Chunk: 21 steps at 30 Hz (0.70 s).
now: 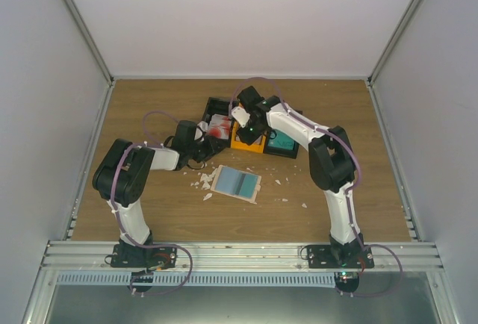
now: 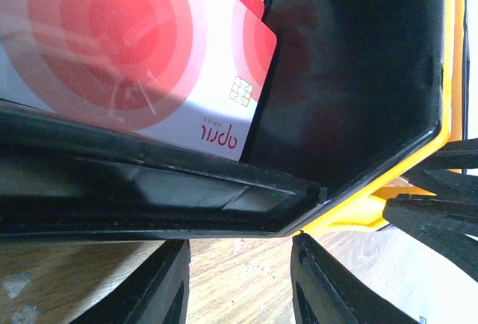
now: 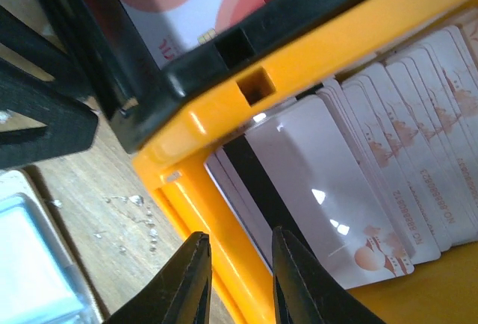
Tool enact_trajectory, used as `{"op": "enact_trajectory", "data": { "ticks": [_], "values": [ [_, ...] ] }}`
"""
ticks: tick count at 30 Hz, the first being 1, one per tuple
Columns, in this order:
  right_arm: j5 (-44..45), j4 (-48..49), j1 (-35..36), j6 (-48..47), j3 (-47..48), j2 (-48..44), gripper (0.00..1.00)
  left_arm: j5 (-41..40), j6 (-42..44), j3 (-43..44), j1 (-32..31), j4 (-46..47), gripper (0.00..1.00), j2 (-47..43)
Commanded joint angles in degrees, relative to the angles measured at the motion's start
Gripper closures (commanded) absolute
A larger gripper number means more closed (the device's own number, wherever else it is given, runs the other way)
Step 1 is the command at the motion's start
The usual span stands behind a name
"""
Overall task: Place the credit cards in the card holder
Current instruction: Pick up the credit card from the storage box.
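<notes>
In the overhead view we see the flat beige-tan folding card holder (image 1: 237, 183) lying on the brown wooden table (image 1: 358, 189) just below the centre. It is well apart from both grippers, with small white scraps (image 1: 202, 182) just to its left.

Above it, near the middle of the frame, stand the joined plastic bins:
- **Black bin** (image 1: 215, 107): holds red-and-white credit cards (image 2: 134, 48). At the upper left of the left wrist view, one shows a chip and the word "april".
- **Orange bin** (image 3: 224, 115): holds a fanned row of pale credit cards with dark stripes (image 3: 388, 167), at the right of the right wrist view.
- **Third compartment**: shows teal at the right of the group.

The left gripper (image 2: 239, 287) hovers at the black bin's outer wall, its fingers partly open with nothing between them. The right gripper (image 3: 237, 279) has its fingers a narrow gap apart at the orange bin's rim. They hold no card, and we cannot tell whether they touch the wall.
</notes>
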Motion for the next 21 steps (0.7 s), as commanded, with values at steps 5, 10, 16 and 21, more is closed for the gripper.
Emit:
{"op": "enact_trajectory", "data": {
  "ticks": [5,10,16,21],
  "values": [
    [-6.4,-0.6,-0.4,1.9,2.2,-1.5,0.75,0.7,0.9,0.8,-0.4,2.2,0.6,0.8],
    [-5.0,0.9,-1.1,2.4,1.8,-2.9,0.72,0.9,1.0,0.9,-0.4,2.4,0.6,0.8],
    [-1.4,2.0,-1.8,0.5,0.7,-1.1,0.62,1.0,1.0,0.9,-0.4,2.4,0.6,0.8],
    [-5.5,1.5,-1.7,-2.7,-1.2,0.0,0.58,1.1,1.1,1.0,-0.4,2.2,0.6,0.8]
  ]
}}
